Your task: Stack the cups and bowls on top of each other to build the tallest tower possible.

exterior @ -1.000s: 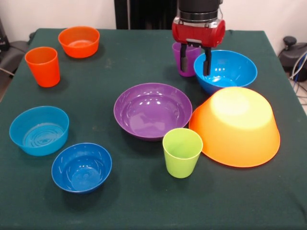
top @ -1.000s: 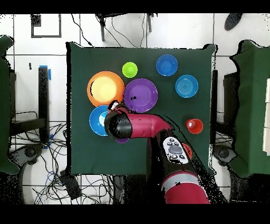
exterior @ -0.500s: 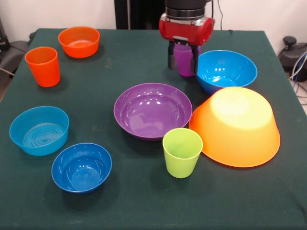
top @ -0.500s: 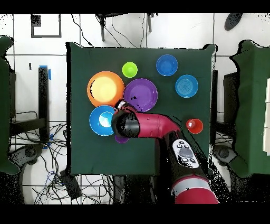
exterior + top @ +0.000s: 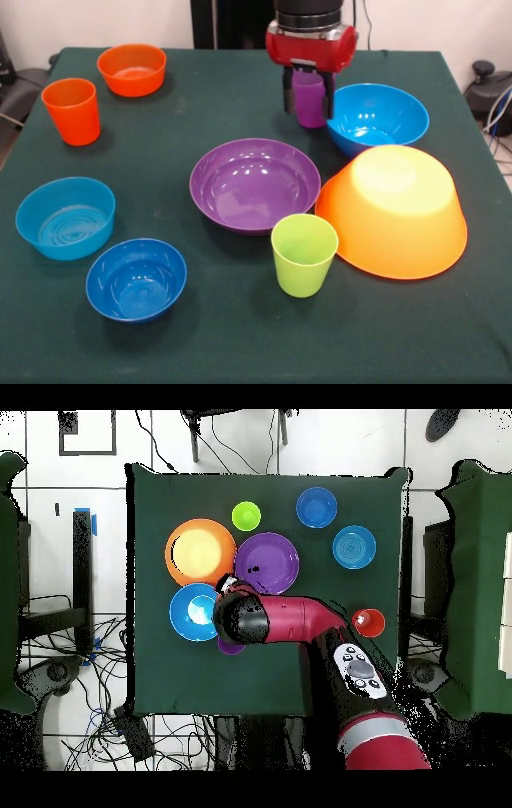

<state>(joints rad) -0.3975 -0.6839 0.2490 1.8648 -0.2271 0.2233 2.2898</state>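
Since a second ago pincer point(image 5: 309, 96) slid left over purple cup point(image 5: 309, 101), fingers now straddling but not gripping it beside blue bowl point(image 5: 378, 117).

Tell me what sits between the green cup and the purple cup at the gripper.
In the front view, the purple bowl lies between the green cup and the purple cup, which stands between the gripper's fingers.

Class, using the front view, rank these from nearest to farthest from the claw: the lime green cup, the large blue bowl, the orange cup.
1. Large blue bowl, just right of the claw.
2. Lime green cup, toward the picture's bottom.
3. Orange cup, far left.
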